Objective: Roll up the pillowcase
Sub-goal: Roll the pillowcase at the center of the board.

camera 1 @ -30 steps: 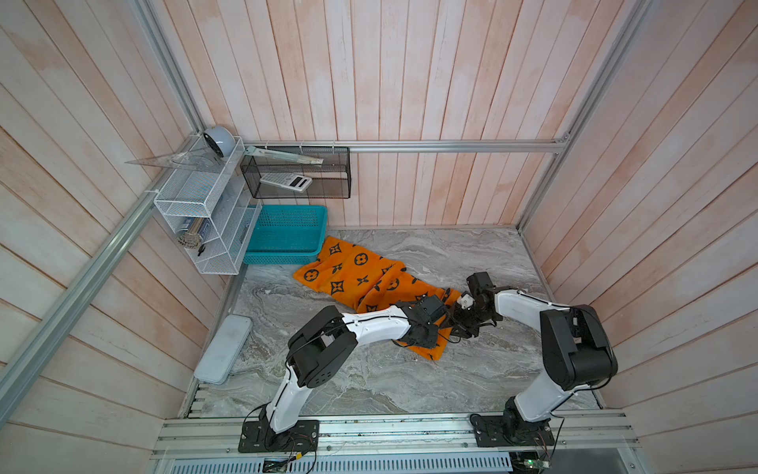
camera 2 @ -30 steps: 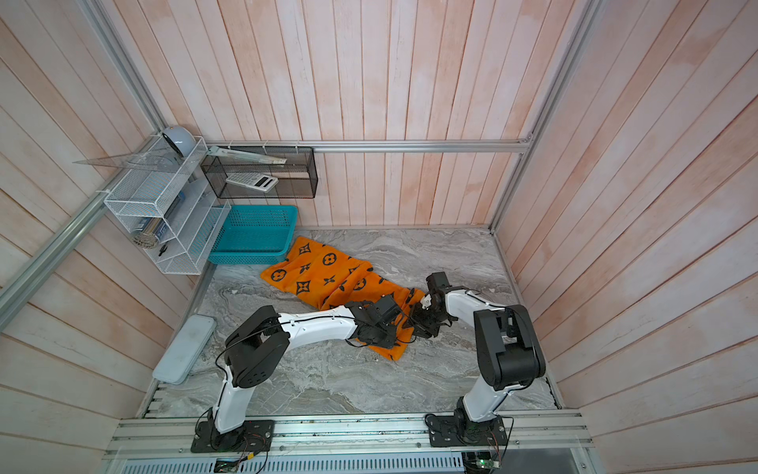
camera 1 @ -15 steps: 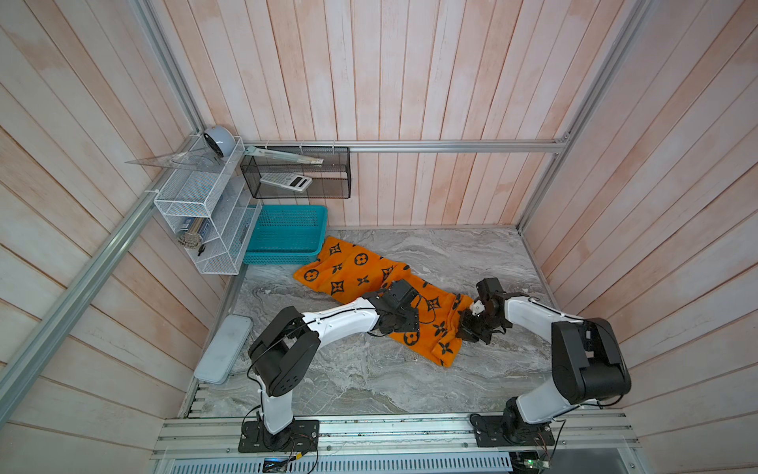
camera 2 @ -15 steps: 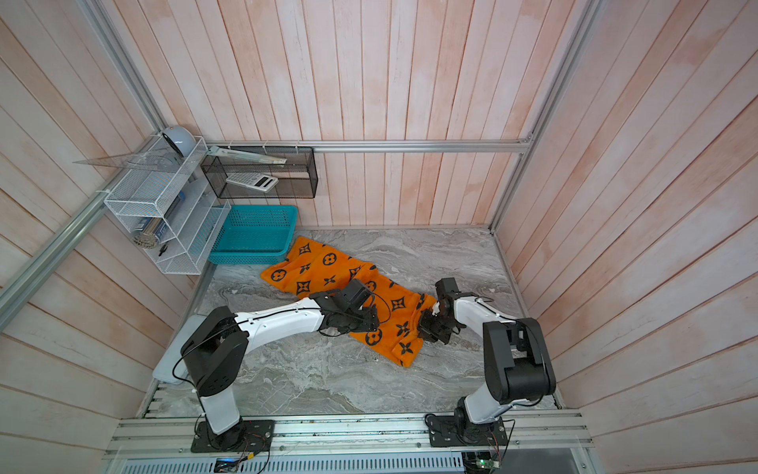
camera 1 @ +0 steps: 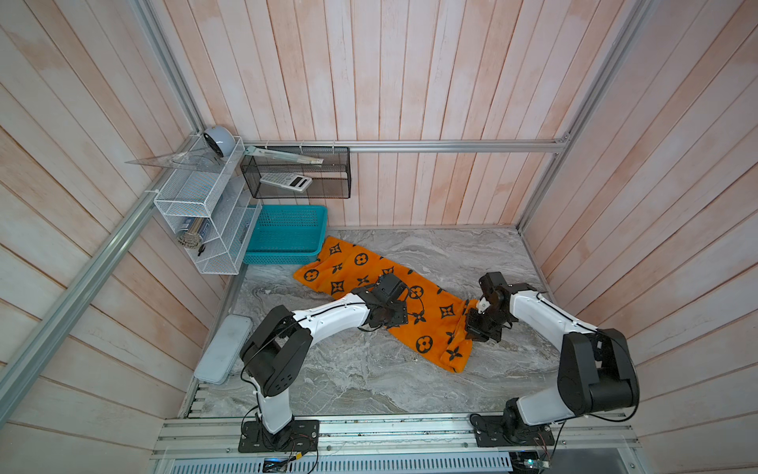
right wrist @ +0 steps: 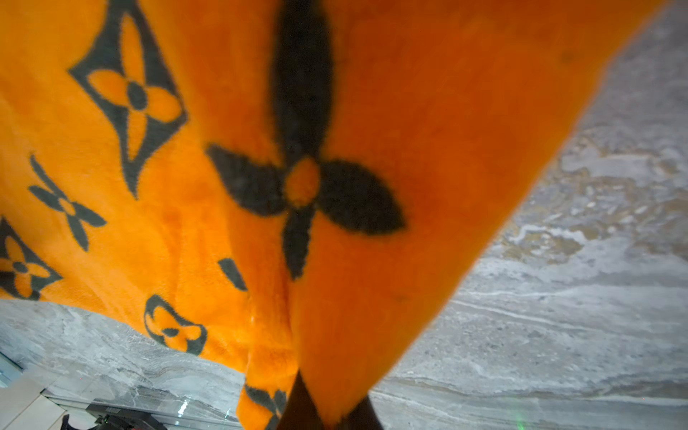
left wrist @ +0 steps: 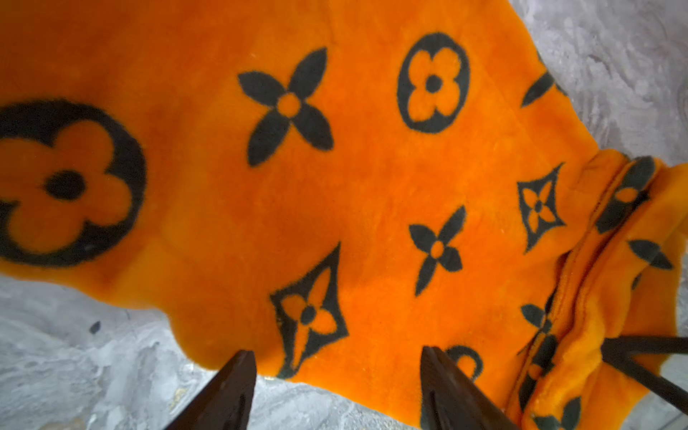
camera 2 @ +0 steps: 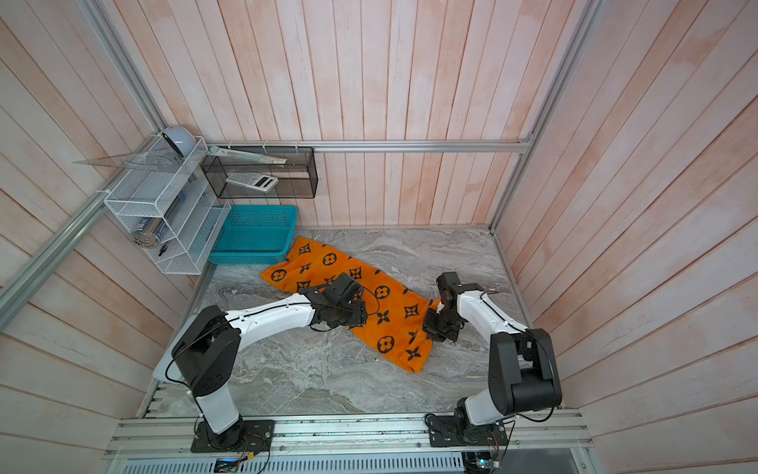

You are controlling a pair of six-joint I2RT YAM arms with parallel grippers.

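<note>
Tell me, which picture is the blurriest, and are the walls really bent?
Right wrist view: blurriest, the pillowcase sits very close and its black flower has fuzzy edges. Left wrist view: sharper mid-frame, soft at the circled flower. Both top views: crisp, but wall planks splay from lens distortion.

Bright orange pillowcase (camera 1: 434, 328) with black flower and diamond motifs, grey marbled tabletop (camera 1: 369, 381), teal basket (camera 1: 283, 258)

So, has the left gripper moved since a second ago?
Yes. The left gripper has drawn back along the pillowcase, nearer the teal basket, away from the right gripper.
</note>
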